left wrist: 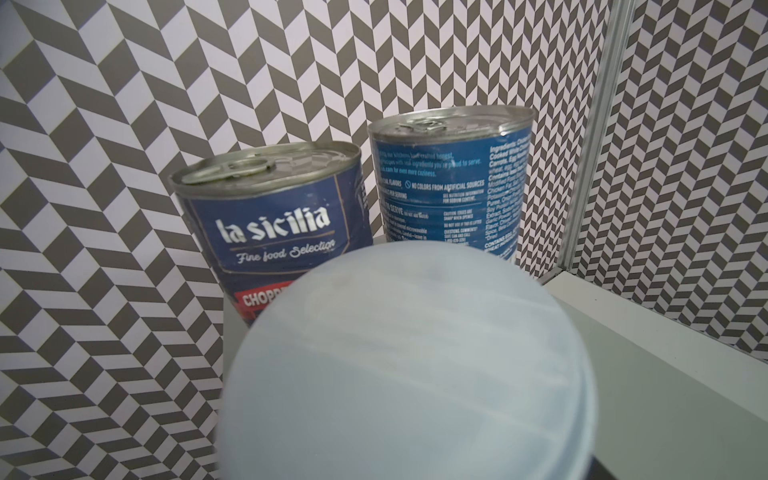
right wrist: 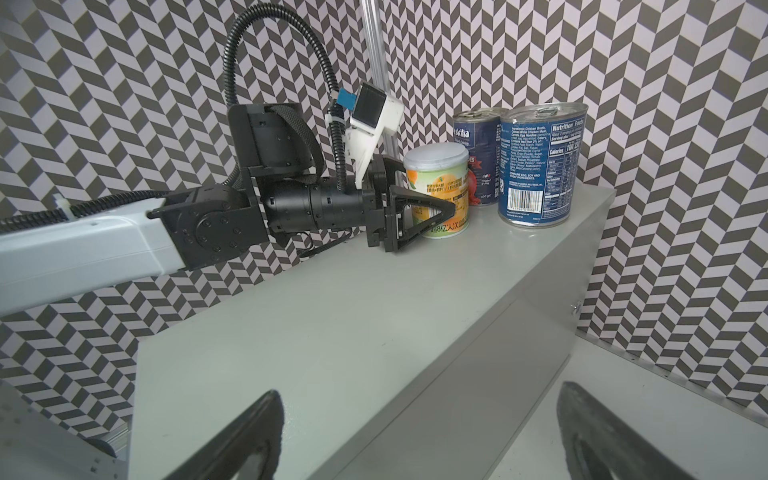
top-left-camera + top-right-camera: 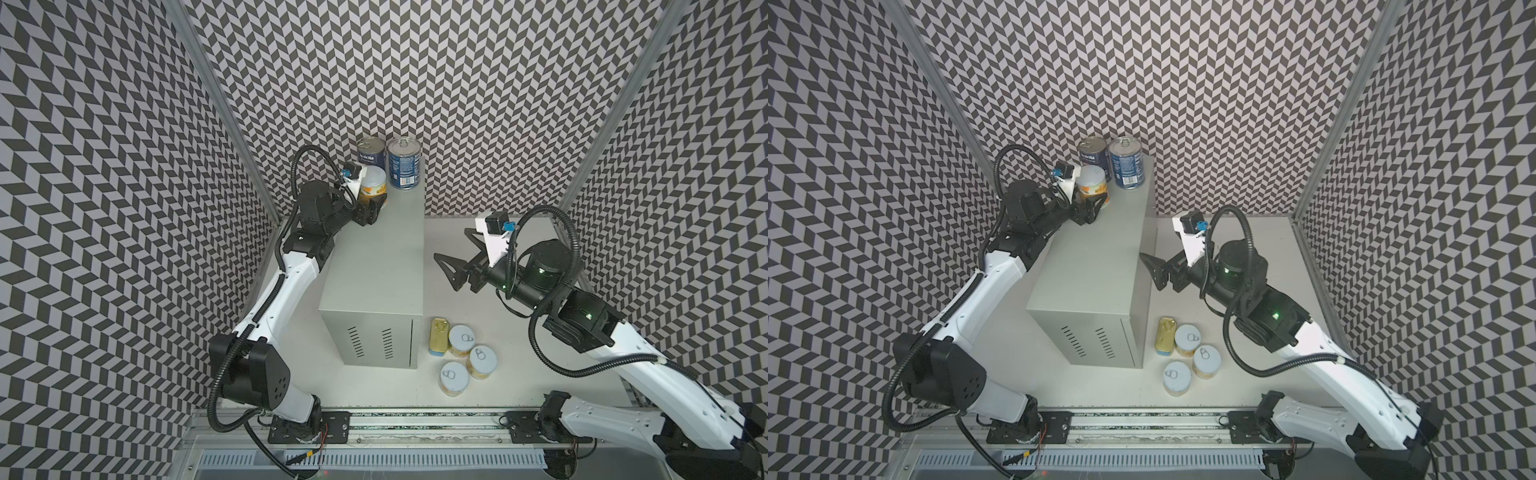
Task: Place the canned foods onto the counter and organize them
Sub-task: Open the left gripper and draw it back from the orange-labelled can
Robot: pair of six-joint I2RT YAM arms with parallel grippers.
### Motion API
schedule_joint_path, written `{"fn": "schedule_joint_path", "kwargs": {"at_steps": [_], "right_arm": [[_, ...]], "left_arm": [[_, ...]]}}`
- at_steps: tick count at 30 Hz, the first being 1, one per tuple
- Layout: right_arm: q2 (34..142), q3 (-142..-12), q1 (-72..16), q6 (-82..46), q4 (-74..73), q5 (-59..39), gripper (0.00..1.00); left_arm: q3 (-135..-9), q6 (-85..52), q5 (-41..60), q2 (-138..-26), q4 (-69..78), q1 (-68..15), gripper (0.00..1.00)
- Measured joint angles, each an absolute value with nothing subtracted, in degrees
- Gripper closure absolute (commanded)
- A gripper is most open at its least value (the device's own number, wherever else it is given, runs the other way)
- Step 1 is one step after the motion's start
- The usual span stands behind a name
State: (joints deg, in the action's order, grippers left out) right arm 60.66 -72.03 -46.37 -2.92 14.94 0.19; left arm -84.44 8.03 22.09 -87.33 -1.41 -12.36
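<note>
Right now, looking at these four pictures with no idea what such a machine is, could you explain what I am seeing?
You see two robot arms, a left arm and a right arm, fixed at the near edge of a white table. Each ends in a two-fingered gripper. Two pictures look down from two overhead cameras. The other two come from small cameras on the arms' wrists.

The left gripper has its fingers either side of a short orange fruit can. That can stands on the grey metal cabinet, in front of two tall blue cans. Whether the gripper squeezes it I cannot tell.

The right gripper hangs open beside the cabinet, holding nothing. On the table wait a gold-topped tin and three more fruit cans.
</note>
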Motion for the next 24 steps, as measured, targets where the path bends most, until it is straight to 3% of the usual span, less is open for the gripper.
{"fn": "schedule_joint_path", "kwargs": {"at_steps": [24], "right_arm": [[59.8,-70.6,-46.4,-3.1,14.6,0.2,0.01]], "left_arm": [[-86.4,8.3,21.8,-88.6,-2.3,-12.1,0.16]]}}
